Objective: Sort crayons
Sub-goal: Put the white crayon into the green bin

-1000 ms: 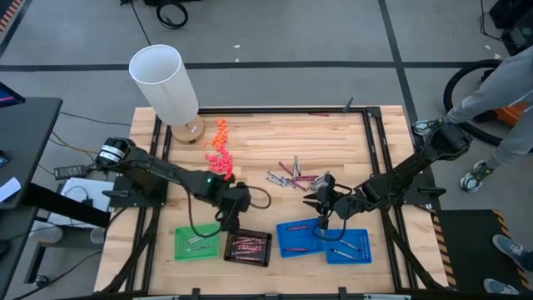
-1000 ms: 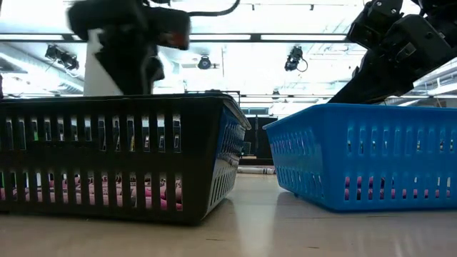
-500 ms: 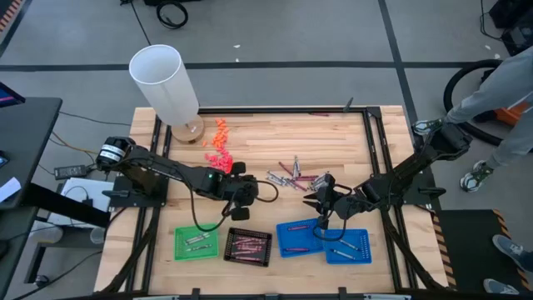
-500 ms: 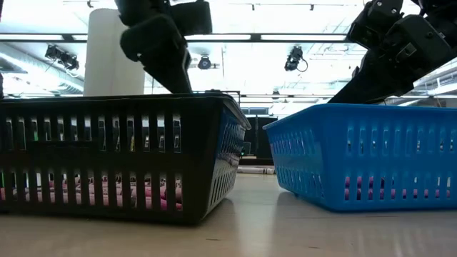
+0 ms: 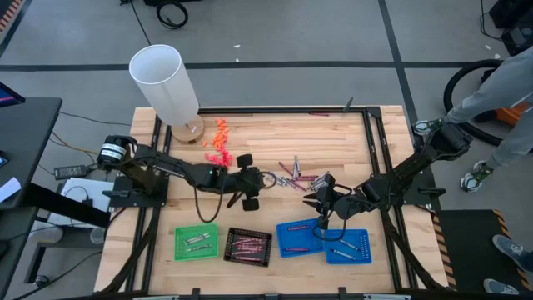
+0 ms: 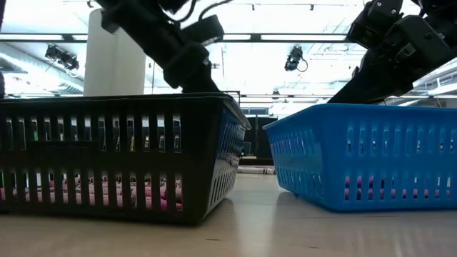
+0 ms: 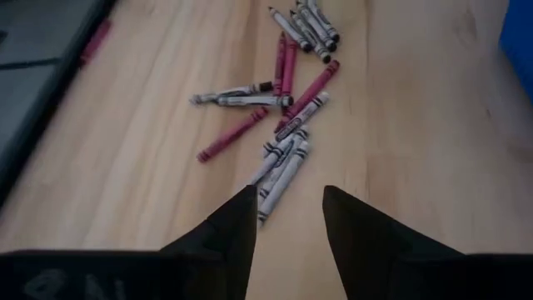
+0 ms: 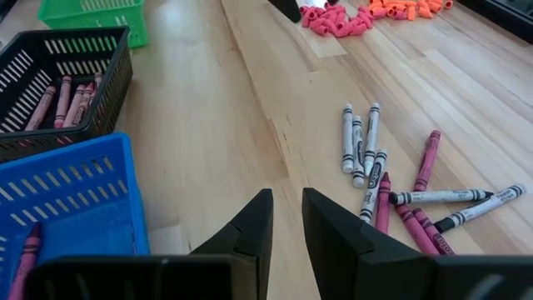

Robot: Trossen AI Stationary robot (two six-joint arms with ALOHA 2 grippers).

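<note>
Several loose crayons (image 5: 293, 176), maroon, pinkish and silver-grey, lie flat on the wooden table's middle; they also show in the left wrist view (image 7: 287, 133) and the right wrist view (image 8: 391, 179). My left gripper (image 5: 262, 178) is open and empty just left of the pile, its fingers (image 7: 241, 221) pointing at it. My right gripper (image 5: 319, 206) hovers at the far edge of a blue tray (image 5: 301, 237), narrowly open (image 8: 286, 200) and empty. More crayons lie in the green tray (image 5: 196, 242), the black tray (image 5: 248, 246) and two blue trays.
A second blue tray (image 5: 348, 247) stands at the near right. Chunky orange and pink pieces (image 5: 220, 150) lie at the far left beside a tall white cylinder (image 5: 166, 83). A person (image 5: 500, 92) stands off the table's right side.
My left gripper has gone from above the black tray toward the table's far edge and right, up to the loose crayon pile, turning as it went. The right arm has kept still.
</note>
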